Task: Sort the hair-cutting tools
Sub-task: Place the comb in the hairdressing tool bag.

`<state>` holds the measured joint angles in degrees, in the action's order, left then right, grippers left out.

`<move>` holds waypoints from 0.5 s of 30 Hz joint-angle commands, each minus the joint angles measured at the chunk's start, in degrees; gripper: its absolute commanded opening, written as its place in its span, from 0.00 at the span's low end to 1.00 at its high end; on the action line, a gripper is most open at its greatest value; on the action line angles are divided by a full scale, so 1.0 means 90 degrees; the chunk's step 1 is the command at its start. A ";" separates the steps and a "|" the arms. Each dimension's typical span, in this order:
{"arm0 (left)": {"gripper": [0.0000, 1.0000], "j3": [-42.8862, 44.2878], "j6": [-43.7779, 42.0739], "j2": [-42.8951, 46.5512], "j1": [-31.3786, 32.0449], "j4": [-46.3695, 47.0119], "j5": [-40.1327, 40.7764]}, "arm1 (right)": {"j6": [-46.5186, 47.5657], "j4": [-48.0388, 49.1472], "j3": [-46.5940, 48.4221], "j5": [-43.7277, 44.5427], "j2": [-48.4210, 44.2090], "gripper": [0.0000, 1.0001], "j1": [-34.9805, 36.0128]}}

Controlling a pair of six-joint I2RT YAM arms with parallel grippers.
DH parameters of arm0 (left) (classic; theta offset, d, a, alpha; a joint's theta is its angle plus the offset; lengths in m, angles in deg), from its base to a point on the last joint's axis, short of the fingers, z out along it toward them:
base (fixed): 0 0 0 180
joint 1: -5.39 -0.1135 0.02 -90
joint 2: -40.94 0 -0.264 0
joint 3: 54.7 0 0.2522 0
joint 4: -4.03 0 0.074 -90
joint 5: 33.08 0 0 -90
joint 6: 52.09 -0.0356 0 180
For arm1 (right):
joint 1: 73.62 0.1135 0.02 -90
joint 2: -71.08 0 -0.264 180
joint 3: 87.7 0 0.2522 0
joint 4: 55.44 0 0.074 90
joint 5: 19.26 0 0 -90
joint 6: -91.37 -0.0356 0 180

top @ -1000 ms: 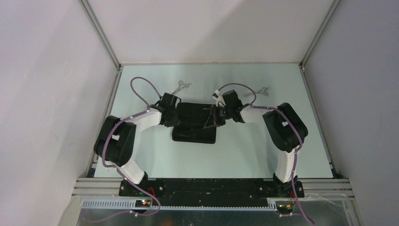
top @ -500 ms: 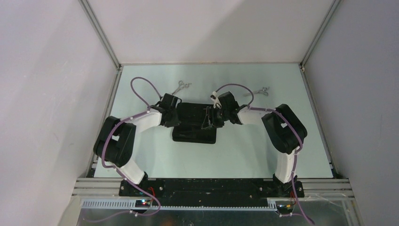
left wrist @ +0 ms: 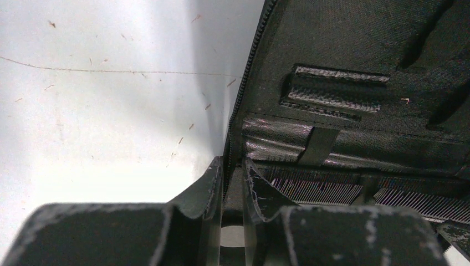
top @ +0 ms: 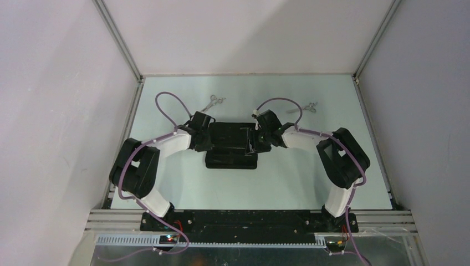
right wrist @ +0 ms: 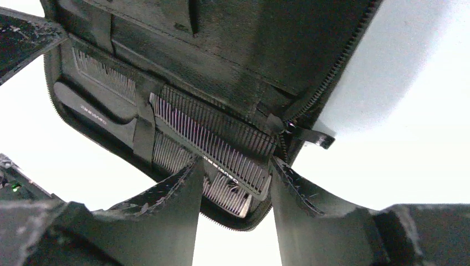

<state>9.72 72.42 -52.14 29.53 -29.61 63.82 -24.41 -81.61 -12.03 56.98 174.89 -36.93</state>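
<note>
Your left fingers (left wrist: 209, 185) are pressed close together on the left rim of the open zip case (top: 230, 160), pinching its zippered edge between them. In the left wrist view the zip runs straight down into the narrow gap between the two pads.

Your right fingers (right wrist: 172, 202) are spread wide over the right half of the case. The flat comb (right wrist: 213, 141) lies inside the case under a strap (right wrist: 145, 138), and its right end sits in the gap between those spread fingers. You cannot tell from the pictures whether either pad touches it. The handled comb (right wrist: 91, 111) is also inside the case, tucked in alongside the flat comb, nearer the case's outer edge.

The case lies opened flat on the desk (top: 288, 183), midway between the two arms. Both scissors are outside the case on the bare desk. The first scissors (top: 213, 101) lie just beyond the case's far left corner. The second scissors (top: 308, 106) lie well apart from the case, beyond its far right side.
</note>
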 commanded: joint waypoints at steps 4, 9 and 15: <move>0.17 -0.0249 0.0045 0.0113 0.0159 -0.0539 -0.0377 | 0.0139 -0.0583 -0.0144 0.0655 -0.0225 0.52 0.0038; 0.17 -0.0299 0.0044 0.0145 0.0160 -0.0527 -0.0376 | 0.0108 -0.0572 -0.0148 0.0708 -0.0142 0.46 0.0052; 0.17 -0.0346 0.0042 0.0239 0.0159 -0.0531 -0.0373 | 0.0132 -0.0522 -0.0141 0.0874 0.0082 0.37 0.0088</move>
<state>8.54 72.44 -50.96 29.81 -29.64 62.88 -24.28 -84.03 -12.34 61.74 174.04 -36.56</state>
